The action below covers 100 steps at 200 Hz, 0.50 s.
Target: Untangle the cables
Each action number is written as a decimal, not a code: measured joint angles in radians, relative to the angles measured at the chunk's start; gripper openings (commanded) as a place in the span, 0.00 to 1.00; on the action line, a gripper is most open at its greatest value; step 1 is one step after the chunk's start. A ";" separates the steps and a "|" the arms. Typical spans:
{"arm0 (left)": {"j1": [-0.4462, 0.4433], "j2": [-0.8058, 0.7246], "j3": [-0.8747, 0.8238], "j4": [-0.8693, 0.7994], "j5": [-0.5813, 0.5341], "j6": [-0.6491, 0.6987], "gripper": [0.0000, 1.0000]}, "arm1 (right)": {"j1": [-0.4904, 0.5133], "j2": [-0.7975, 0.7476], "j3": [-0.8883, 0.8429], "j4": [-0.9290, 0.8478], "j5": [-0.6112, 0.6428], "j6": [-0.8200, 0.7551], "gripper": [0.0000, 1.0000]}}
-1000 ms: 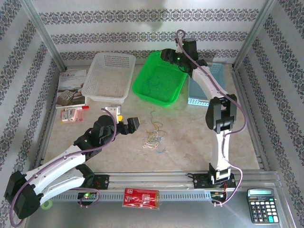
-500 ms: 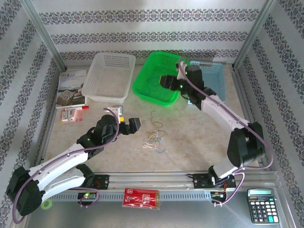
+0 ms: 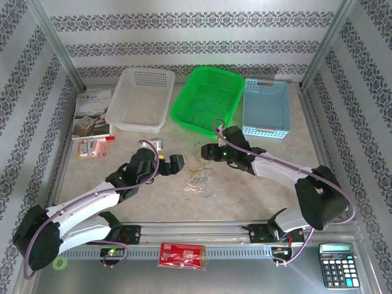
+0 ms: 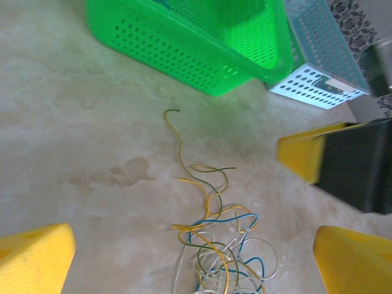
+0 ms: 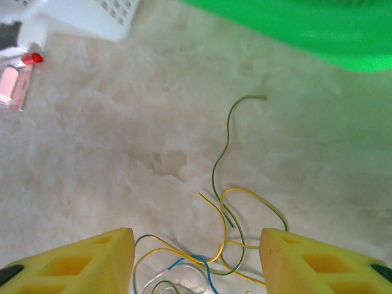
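cables [image 3: 197,179]: top view, i see a loose tangle of whitish, yellow, blue and green strands on the table, on the near side of the green basket [image 3: 202,130] and clear of it. one yellow-green strand trails out of the tangle toward the basket. a thin looped strand [image 3: 197,110] lies inside the basket. right claw [image 3: 205,151] sits between the basket's near wall and the tangle, pointing left. left claw [image 3: 173,162] is near-left of the basket, just left of the tangle, pointing at it.

left wrist view: left claw [image 4: 195,245] released, yellow fingers spread to both edges of the frame, nothing pinched. tangle [image 4: 214,257] lies on the table in the gap, with the long strand snaking up toward the green basket [image 4: 184,55]. blue basket [image 4: 318,79] is hard against the green one's right side. one yellow finger [image 4: 303,156] of the right claw pokes in from the right.

right wrist view: right claw [image 5: 196,245] released, fingers apart, nothing gripped. top of the tangle [image 5: 226,202] lies on the table in the gap, well short of the green basket [image 5: 306,30]; the long strand's tip curls toward it. i can't tell whether either pad touches a strand.
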 measured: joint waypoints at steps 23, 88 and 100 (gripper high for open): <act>0.000 0.011 -0.003 0.026 0.020 -0.008 1.00 | 0.002 0.050 -0.009 0.046 0.000 0.034 0.56; 0.000 0.065 -0.003 0.071 0.064 -0.031 1.00 | 0.002 0.164 -0.009 0.128 0.000 0.084 0.46; 0.000 0.067 -0.003 0.077 0.067 -0.035 1.00 | 0.002 0.175 -0.009 0.137 0.000 0.090 0.43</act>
